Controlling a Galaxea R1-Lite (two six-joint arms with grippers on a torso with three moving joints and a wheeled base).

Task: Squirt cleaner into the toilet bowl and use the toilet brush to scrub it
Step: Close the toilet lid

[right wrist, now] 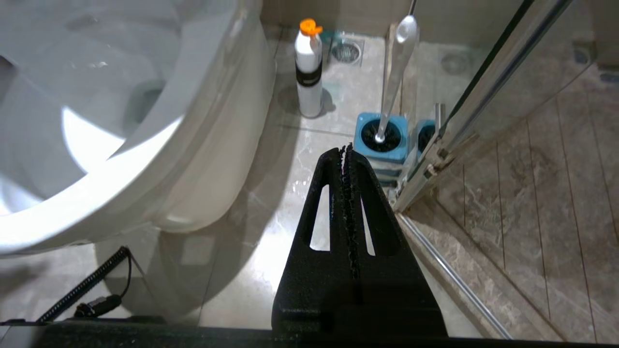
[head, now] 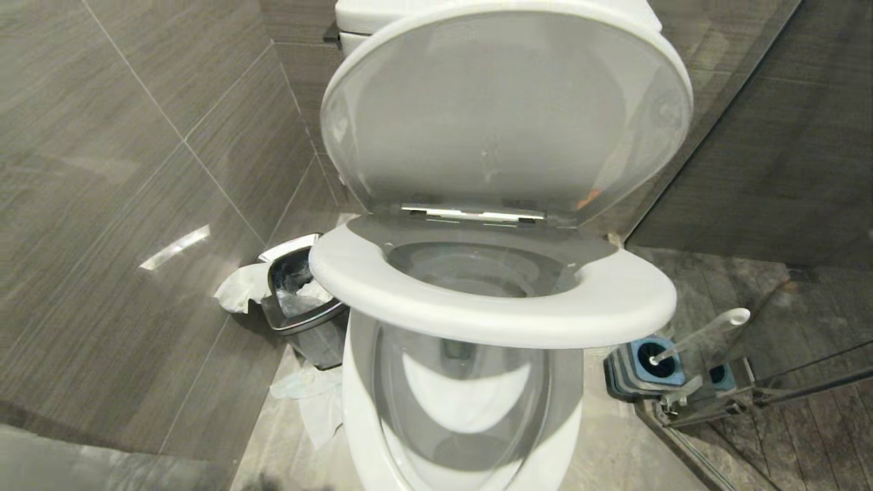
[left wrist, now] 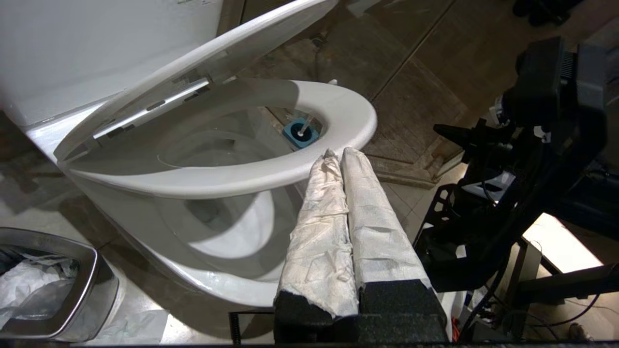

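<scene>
Hovering empty with wrapped fingers pressed together, left gripper (left wrist: pixel 338 153) just off the raised seat, toilet bowl (left wrist: pixel 213 159) below and beyond. Toilet brush (right wrist: pixel 394 72) parked in holder (right wrist: pixel 382 140) ahead of closed, empty right gripper (right wrist: pixel 347 150); cleaner bottle (right wrist: pixel 308 67) beside. Nothing squirted yet, seemingly; next: opening and fetching the bottle.

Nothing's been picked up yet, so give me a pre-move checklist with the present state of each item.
1. Lid raised, toilet bowl open: ok.
2. Seat partway up over the bowl: ok.
3. Toilet brush standing in its blue holder beside the glass door: ok.
4. Cleaner bottle upright on the floor, orange cap on: ok.
5. Left claw shut, empty, in front of the seat rim: not ok for grasping.
6. Right claw shut, empty, short of the holder: not ok.
</scene>
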